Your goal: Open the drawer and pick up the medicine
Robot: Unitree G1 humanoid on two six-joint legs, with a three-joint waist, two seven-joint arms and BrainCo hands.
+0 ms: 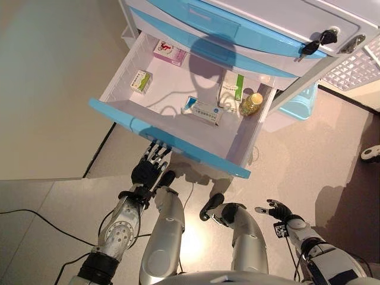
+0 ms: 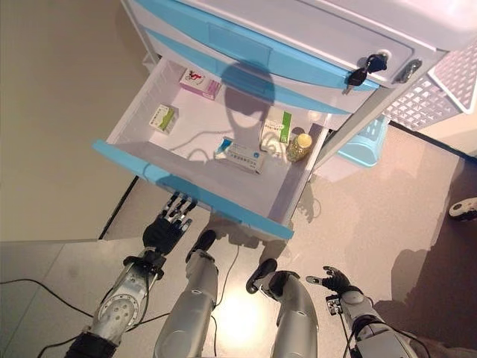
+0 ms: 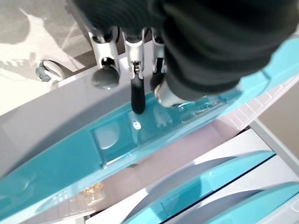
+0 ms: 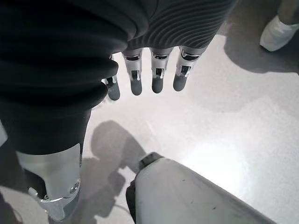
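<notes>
The drawer (image 1: 178, 148) is standing pulled out of the cabinet (image 1: 267, 24), exposing the medicine: a pink box (image 1: 169, 51), a green-white box (image 1: 141, 81), a blue-white box (image 1: 203, 110), a taller box (image 1: 231, 89) and a yellow bottle (image 1: 251, 104). The left robot hand (image 1: 148, 169) is resting partly closed, fingers bent against the blue front, likely where the pull ended. The right robot hand (image 1: 278, 209) is hanging released above the floor (image 4: 233, 116), grasping nothing. Box print is too small to read.
</notes>
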